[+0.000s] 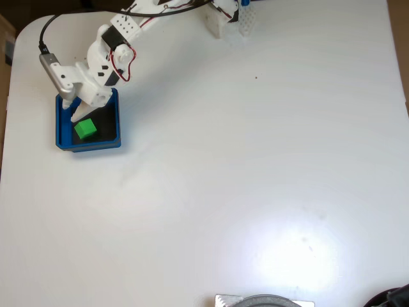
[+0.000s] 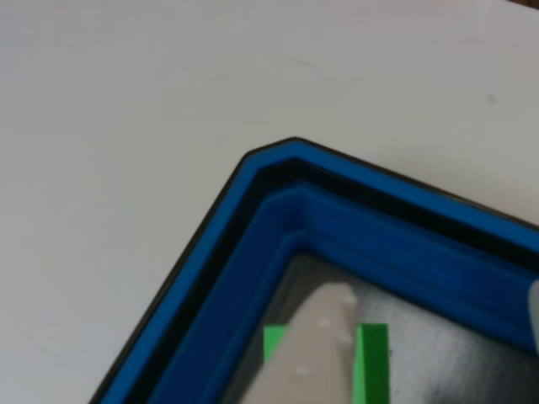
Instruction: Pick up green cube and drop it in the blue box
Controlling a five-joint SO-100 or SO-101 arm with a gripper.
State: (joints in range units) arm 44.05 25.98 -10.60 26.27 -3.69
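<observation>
Already we see the green cube [image 1: 85,129] lying on the dark floor of the blue box [image 1: 60,121], jaws [image 1: 78,118] apart just above it; the drop looks done, so next we should lift clear of the worktop [image 1: 255,166]

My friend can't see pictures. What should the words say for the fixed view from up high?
A green cube sits inside a blue box near the left edge of a white table. A white robot arm reaches from the top, and its gripper hangs over the box just above the cube in the picture.
</observation>
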